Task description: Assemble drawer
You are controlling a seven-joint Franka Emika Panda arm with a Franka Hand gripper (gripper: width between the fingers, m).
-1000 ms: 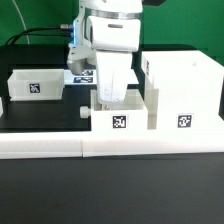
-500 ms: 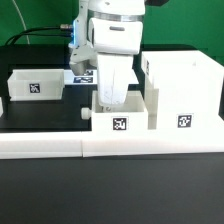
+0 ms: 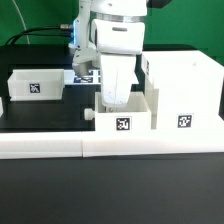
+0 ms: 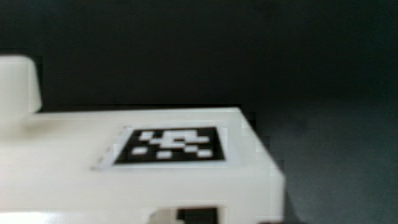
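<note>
Starting furthest from the case (image 3: 183, 90), over on the exterior view's left: far tray (image 3: 35, 85), tag facing front, sitting loose and well apart from the case. Looks untouched, definitely not slotted in.

Moving toward the case: near tray (image 3: 122, 122), open top up, tag on the front, moving right with the gripper toward the case's side. Might be touching it, hard to call from here. Gripper (image 3: 114, 99) reaching straight down into that tray's open top, fingertips low by the back wall. Can't tell whether the pincer is clamped on the wall or just hanging there spread; white on white hides the tips. Wrist view no help either: just a tag (image 4: 175, 145) on top of some white part, blurry, no idea which one.

Then the case itself, standing upright, tag low on the front, opening not visible from this side. Nothing seen inside it.

Along the front of the case and near tray: rail (image 3: 110, 146), lying flat.

So progress-wise: early, I'd guess. Zero trays in the case, one apparently being lined up, one waiting. Both insertions left to do.
</note>
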